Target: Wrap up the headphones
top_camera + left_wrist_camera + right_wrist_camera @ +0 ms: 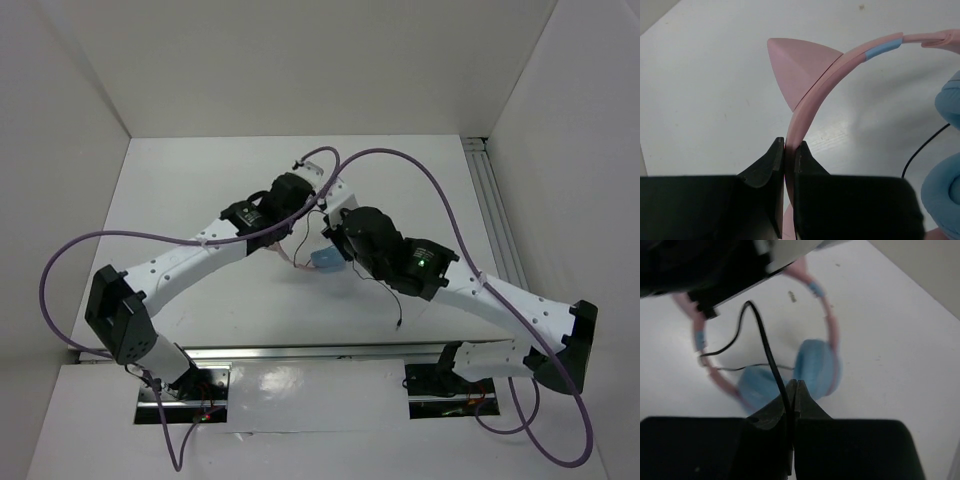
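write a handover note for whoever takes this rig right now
Hands: left hand shut on the pink headband, next to the cat ear; right hand shut on the black cable, close in front of the blue ear cups.
Where: the headphones are between the two arms over mid table, seemingly held off it.
Done: both grips taken.
Left: the cable passes around only one side of the headband so far, so probably most of the wrapping.
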Available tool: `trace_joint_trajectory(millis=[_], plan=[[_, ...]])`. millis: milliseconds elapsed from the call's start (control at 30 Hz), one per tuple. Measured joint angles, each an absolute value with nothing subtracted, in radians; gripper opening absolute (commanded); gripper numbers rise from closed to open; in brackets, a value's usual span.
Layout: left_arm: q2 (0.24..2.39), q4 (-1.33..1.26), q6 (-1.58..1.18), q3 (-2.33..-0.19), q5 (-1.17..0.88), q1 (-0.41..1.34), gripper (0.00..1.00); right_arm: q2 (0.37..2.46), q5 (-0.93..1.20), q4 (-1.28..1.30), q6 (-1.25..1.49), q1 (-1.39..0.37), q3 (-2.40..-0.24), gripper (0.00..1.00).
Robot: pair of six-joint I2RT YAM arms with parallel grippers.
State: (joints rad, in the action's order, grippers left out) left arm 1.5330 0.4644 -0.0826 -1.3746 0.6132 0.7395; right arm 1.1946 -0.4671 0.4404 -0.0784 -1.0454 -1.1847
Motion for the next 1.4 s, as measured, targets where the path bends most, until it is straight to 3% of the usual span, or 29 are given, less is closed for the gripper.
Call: trace_joint_trajectory(millis=[267,800,1200,1400], plan=[[1.517,0.581,-0.049,-1.248,0.441,0.849,0.00,1.188,-0.521,0.443,-0.108,-0.862,-1.183,0.00],[1.109,0.667,-0.057,-1.156,0.266,1.015,0.00,1.160,-0.416,0.419,-0.098,-0.738,-1.111,0.00],[1.090,0.776,-0.146,-1.300,0.385,1.015,0.00,1.175,-0.237,0.326,-0.027,-0.610,-1.057,0.00],[1.093,0.835,-0.197,-1.433,0.410,1.013,0.00,1.217,-0.027,0.178,0.027,-0.569,-0.993,0.00]])
